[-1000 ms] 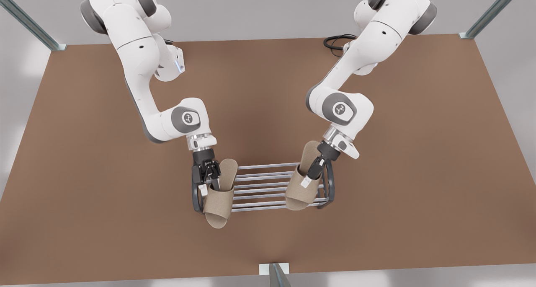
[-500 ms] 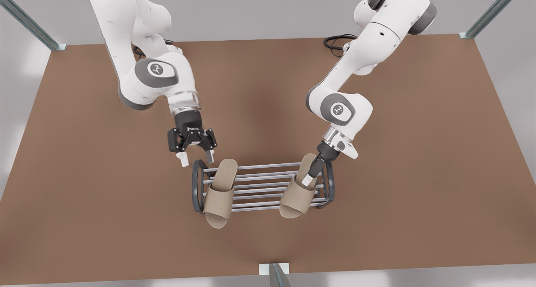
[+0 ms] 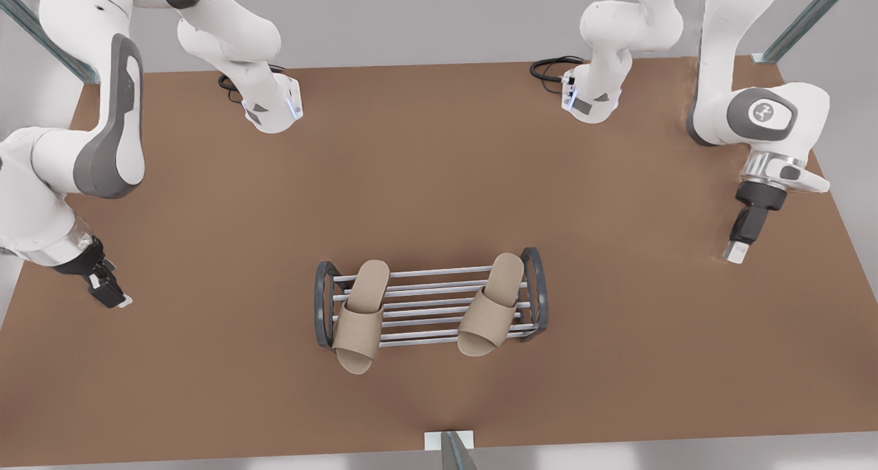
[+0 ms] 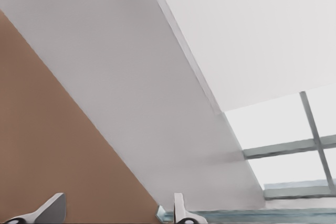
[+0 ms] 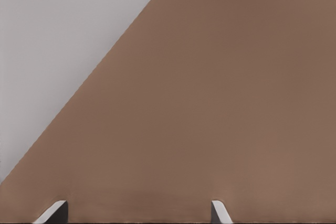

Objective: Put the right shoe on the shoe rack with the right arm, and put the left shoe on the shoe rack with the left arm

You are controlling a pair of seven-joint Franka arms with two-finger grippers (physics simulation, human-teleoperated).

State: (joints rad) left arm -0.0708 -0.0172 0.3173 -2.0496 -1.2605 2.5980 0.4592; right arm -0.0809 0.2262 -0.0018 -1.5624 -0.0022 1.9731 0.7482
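1. In the lower middle of the front view, the shoe rack (image 3: 425, 273) stands on the bench (image 3: 439, 168). It carries the left shoe (image 3: 358, 326) at its left end and the right shoe (image 3: 488, 312) at its right end.
2. Both are tan open-toe slippers lying across the bars. The left shoe's toe overhangs the near bar.
3. They look light, soft and flexible. The stiffer sole edge or the upper band seems the best hold.
4. At the frame's left edge, the left gripper (image 3: 110, 295) hangs released and empty.
5. At the right, the right gripper (image 3: 736, 252) is also spread and empty, well apart from the rack.
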